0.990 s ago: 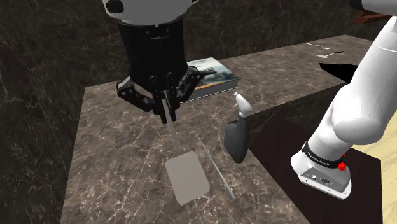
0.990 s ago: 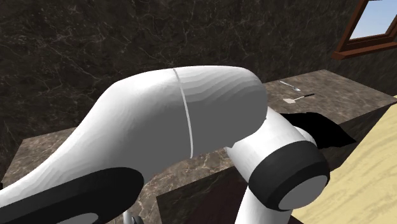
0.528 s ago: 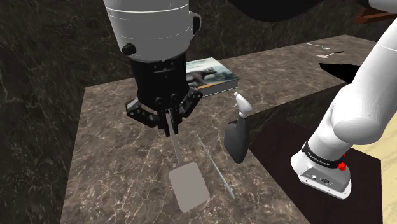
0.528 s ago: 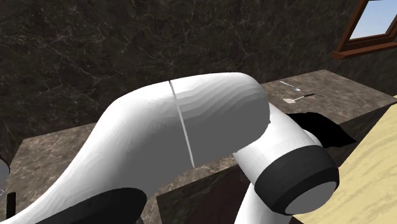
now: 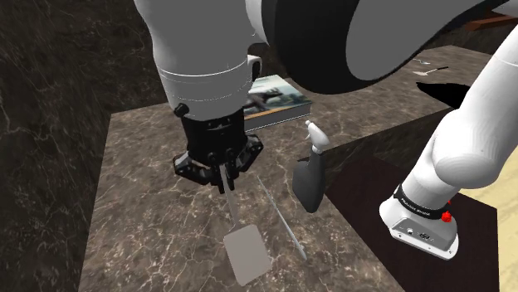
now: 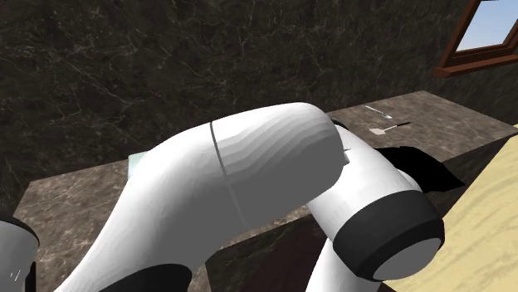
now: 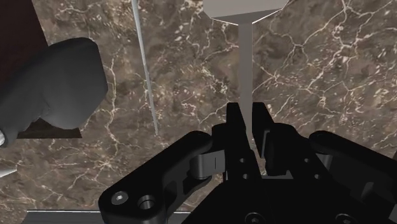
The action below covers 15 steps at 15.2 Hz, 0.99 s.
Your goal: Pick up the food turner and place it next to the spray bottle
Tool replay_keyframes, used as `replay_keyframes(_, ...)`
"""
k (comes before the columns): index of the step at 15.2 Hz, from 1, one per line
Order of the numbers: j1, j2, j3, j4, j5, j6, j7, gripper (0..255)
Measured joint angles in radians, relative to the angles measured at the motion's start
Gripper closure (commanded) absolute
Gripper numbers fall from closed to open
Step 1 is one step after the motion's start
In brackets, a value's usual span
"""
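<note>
Jaws are clamped on the turner's (image 7: 245, 63) thin grey handle. In the wrist view the two black fingers (image 7: 234, 121) press it from either side, close to its free end. From there the handle runs straight out to the flat square blade, which in the shoulder view sits low over the marble desk (image 5: 141, 191), toward the near edge. I cannot tell whether the blade touches the desk or hangs just above it.

The turner looks light and stiff, a smooth narrow strip with a broad plate at the end. Most of its weight probably lies far from the grip, so it may pivot or slide between the fingers if swung fast. A hold nearer the blade would likely be steadier. With this one, a slow and level carry seems wise.

Just beside the turner, a thin pale rod (image 5: 282, 220) lies on the desk between it and the bottle (image 5: 309, 182). The bottle stands upright near the desk's edge, with a dark body and a pale trigger head, apart from both rod and blade. The free spot by the bottle is narrow, and the rod could be knocked when the blade goes down.

Farther back, a book (image 5: 278, 95) lies flat against the dark wall.
</note>
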Motion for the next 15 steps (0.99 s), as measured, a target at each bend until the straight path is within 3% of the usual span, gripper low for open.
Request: replay_keyframes(15,0.007,0.046,0.003,-0.17,-0.045,0.194,0.042,255)
